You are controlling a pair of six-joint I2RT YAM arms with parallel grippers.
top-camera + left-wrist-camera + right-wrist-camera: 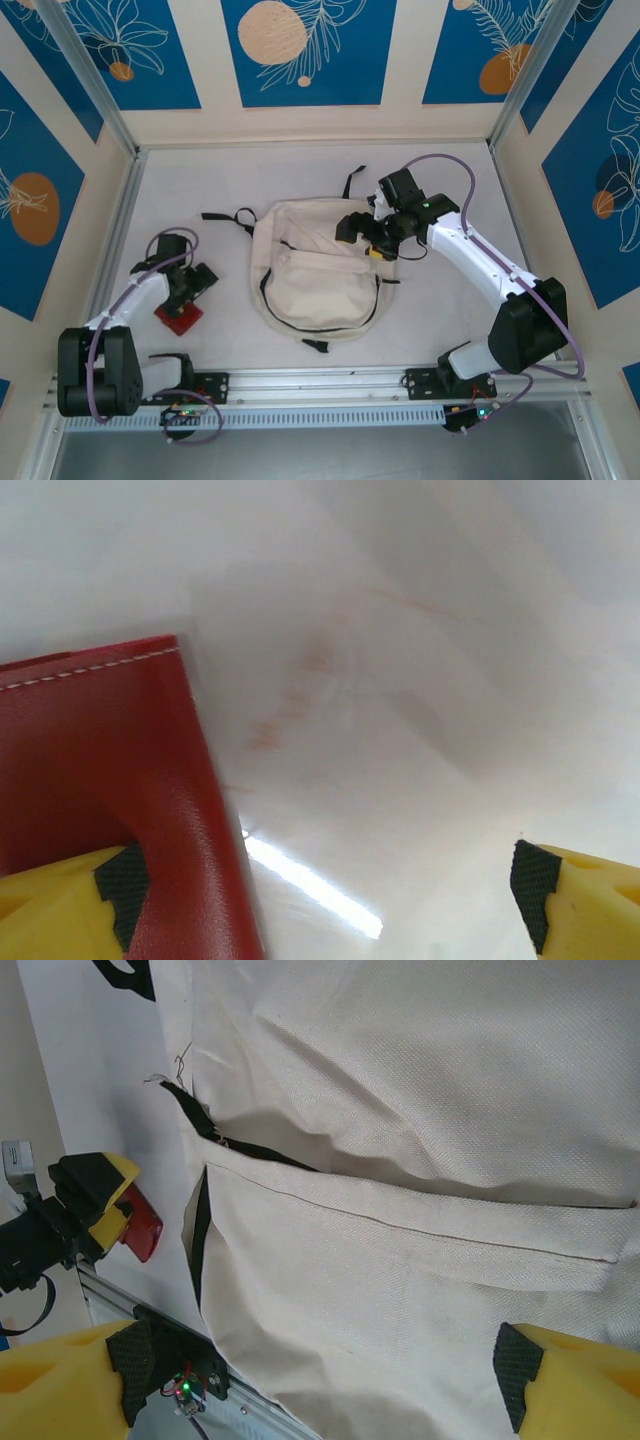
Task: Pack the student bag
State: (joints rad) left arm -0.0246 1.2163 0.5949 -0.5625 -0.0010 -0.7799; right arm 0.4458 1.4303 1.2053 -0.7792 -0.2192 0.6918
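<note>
The cream fabric backpack with black zipper trim (pixel 315 285) lies flat at the centre of the white table (pixel 200 180). The right gripper (pixel 383 238) hovers over its upper right corner, jaws wide apart. At lower left the left gripper (pixel 186 292), jaws also spread, is over a flat red stitched pouch (pixel 178 318).

The bag (pixel 318 268) lies flat in the middle of the tabletop (pixel 200 170), front up. It is a cream backpack of soft fabric, slack and creased. Its black straps (pixel 228 217) trail off the far end, and a small black tab (pixel 316 345) sticks out at the near end. Black zipper trim (pixel 262 285) outlines the front pocket (pixel 400 1300) in the near half, with a dark slit showing at one side.
</note>
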